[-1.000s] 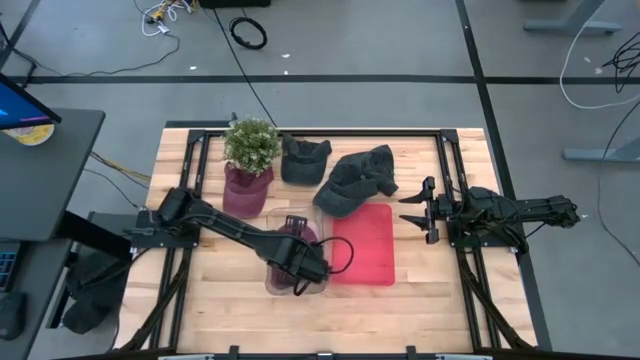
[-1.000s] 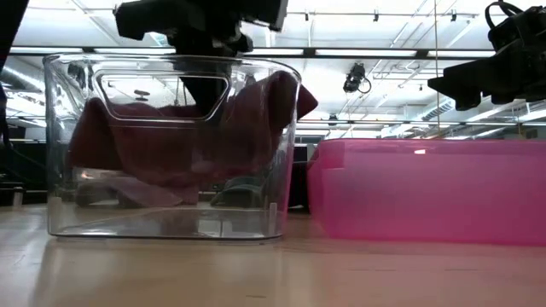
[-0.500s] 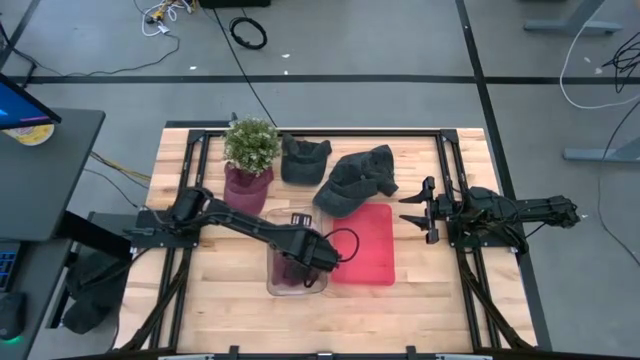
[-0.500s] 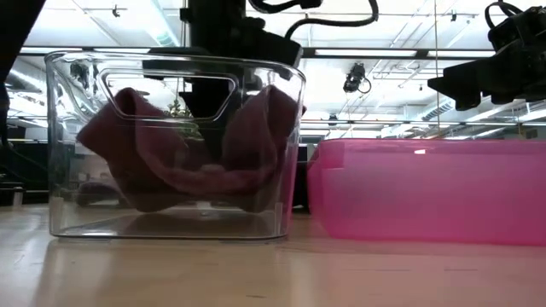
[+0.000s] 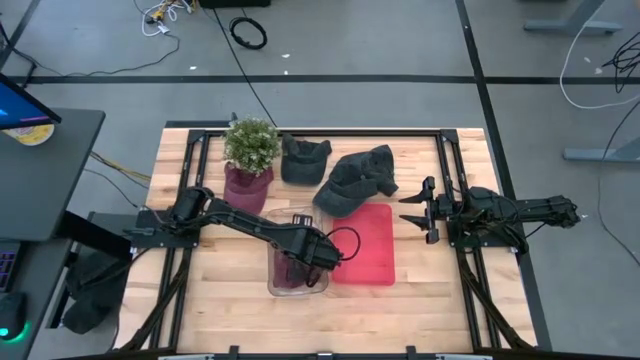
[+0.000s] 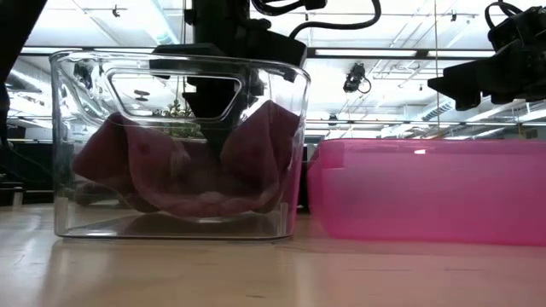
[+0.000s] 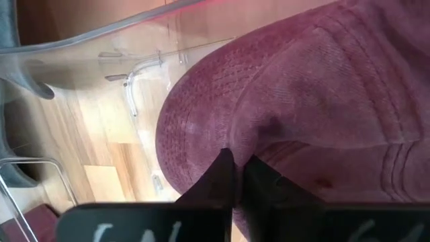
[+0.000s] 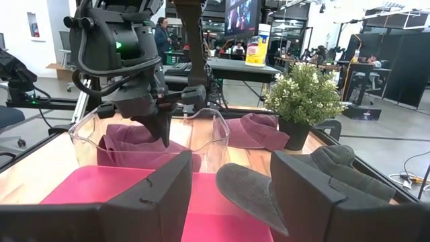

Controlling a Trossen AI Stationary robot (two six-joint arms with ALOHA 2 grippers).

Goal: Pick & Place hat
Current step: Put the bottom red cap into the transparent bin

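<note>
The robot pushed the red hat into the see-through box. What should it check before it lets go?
1. Maroon hat inside the clear bin: ok.
2. Hat resting on the bin floor: ok, it sags to the bottom.
3. Left end effector pinching the hat: ok, fingers shut on the fabric.
4. Hat clear of the bin rim: ok, all below it.
5. Right end effector out of the way: ok, open beside the pink tray.
6. Bin flat on the table: ok.

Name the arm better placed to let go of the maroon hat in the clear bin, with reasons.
Left. The left gripper is down inside the clear bin, pinching the maroon hat. The right gripper waits beyond the pink tray.
</note>
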